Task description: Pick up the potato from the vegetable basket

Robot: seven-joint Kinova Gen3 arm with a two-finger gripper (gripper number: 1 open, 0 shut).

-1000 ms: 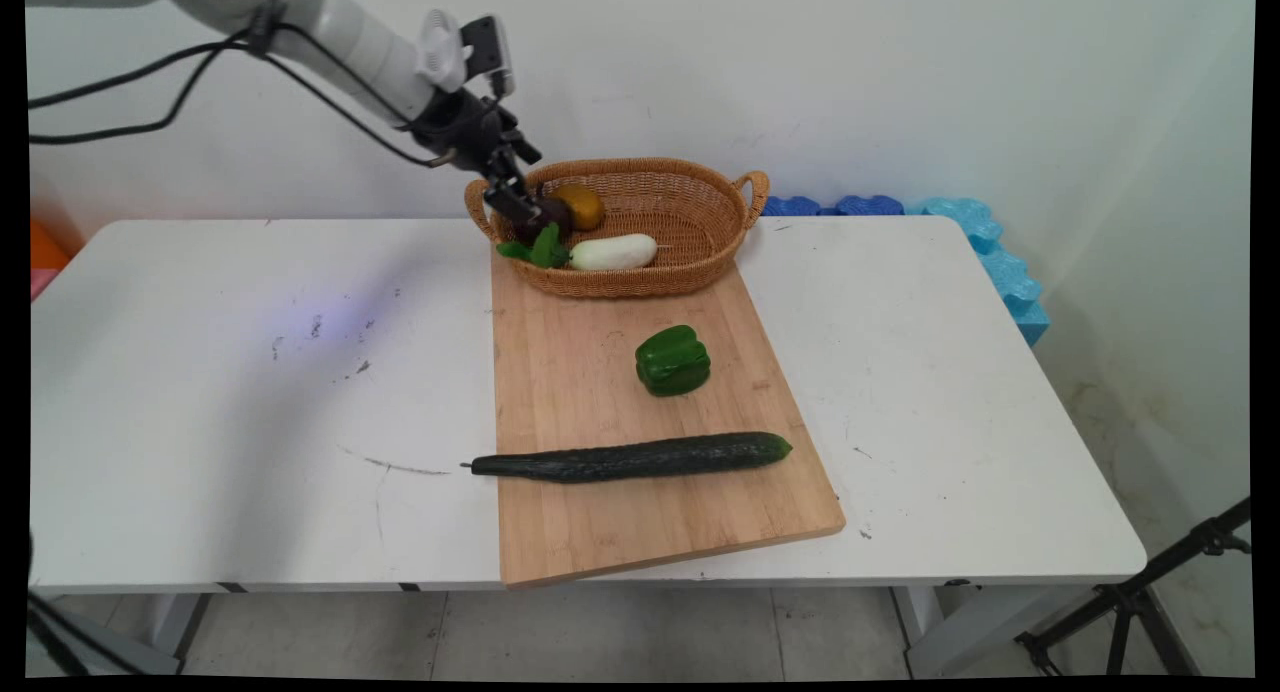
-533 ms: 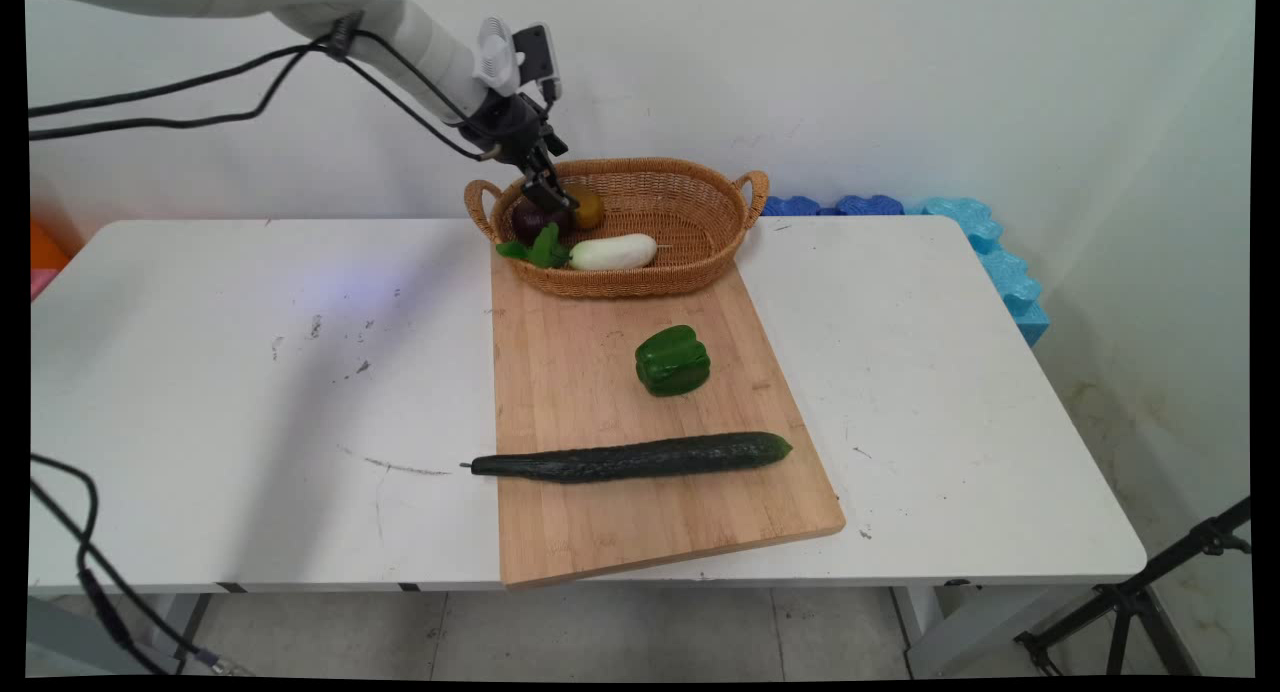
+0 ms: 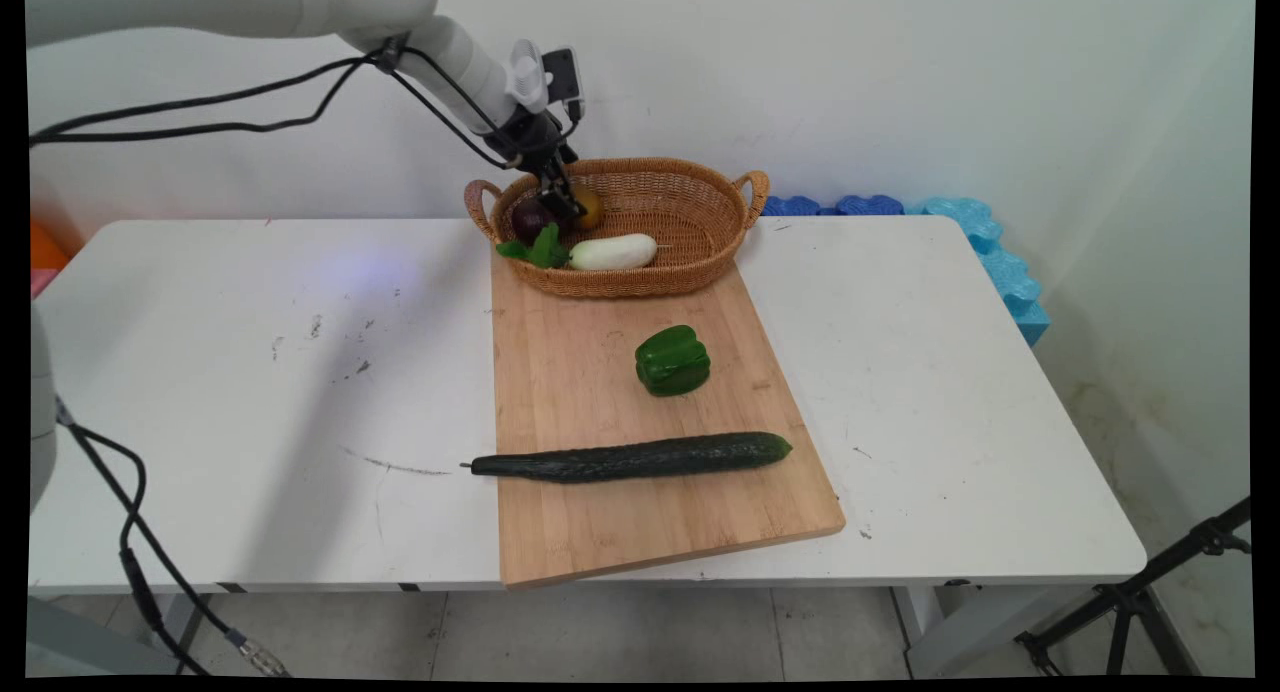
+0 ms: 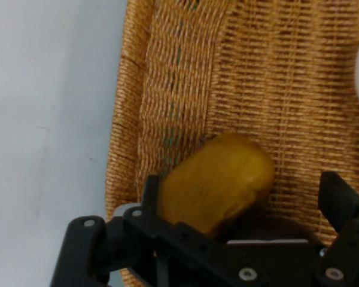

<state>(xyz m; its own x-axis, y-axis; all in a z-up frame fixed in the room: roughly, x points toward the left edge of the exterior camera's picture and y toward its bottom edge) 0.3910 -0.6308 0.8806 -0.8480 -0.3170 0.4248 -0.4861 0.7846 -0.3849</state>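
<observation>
Since a second ago the gripper [image 3: 566,204] has swung from the basket's [image 3: 700,262] left rim, over the dark purple onion [image 3: 530,217], to the back of the basket, and it now hangs just above the yellow-brown potato [image 3: 588,207]. From the hand camera the potato [image 4: 218,182] lies between the two black fingers [image 4: 338,197] — they stand spread apart, one on each side of it, and the left one looks close against it (real contact cannot be told). Nothing is gripped. Beside the potato in the basket lie the onion and a white eggplant [image 3: 612,252] with a green leafy stem. The basket sits on the far end of a wooden cutting board [image 3: 560,392]; nearer on the board lie a green bell pepper [image 3: 672,360] and a long cucumber [image 3: 630,457] — both unmoved, well apart from the gripper.
</observation>
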